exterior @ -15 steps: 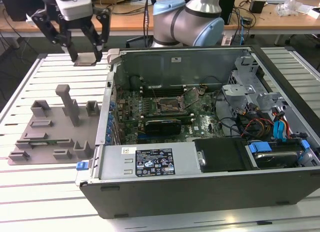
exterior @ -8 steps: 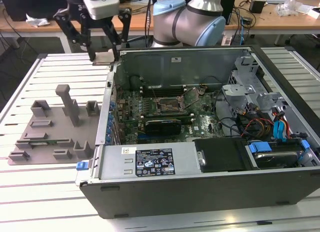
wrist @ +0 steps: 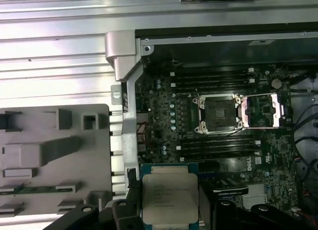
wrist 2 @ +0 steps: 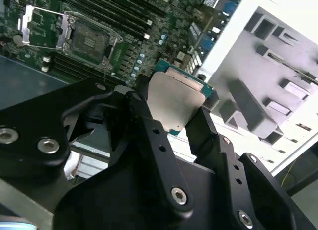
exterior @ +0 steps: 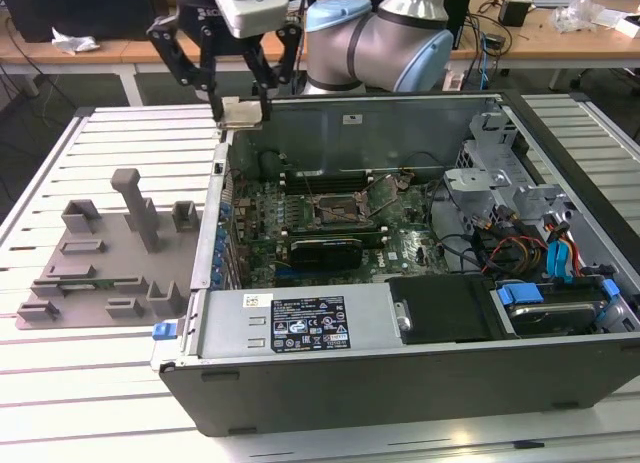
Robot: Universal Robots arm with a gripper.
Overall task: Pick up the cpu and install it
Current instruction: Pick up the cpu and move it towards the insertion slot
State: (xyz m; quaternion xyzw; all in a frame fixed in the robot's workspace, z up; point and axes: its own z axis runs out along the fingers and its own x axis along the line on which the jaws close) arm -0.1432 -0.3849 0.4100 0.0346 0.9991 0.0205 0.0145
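Exterior view first: the gripper [exterior: 240, 111] hangs over the far corner of the open computer case [exterior: 350, 133], on the exterior view's left, its black fingers [exterior: 262, 83] pinched narrow on the cpu [exterior: 240, 117]. The chip is held flat in the air, well apart from the socket [exterior: 335, 211] on the motherboard below. In both wrist views the cpu [wrist 2: 174, 103] [wrist: 170, 197] sits between the two fingers, silvery lid up. Faint lines of engraved print cross the lid, too small to make out. In the first wrist view the socket [wrist: 218, 113] lies empty, its metal load plate [wrist: 266, 111] swung open beside it. A black-and-white sticker [exterior: 295, 323] dense with print covers the power supply. A grey parts tray [exterior: 100, 253] rests on the slatted table [exterior: 120, 133] beside the case.
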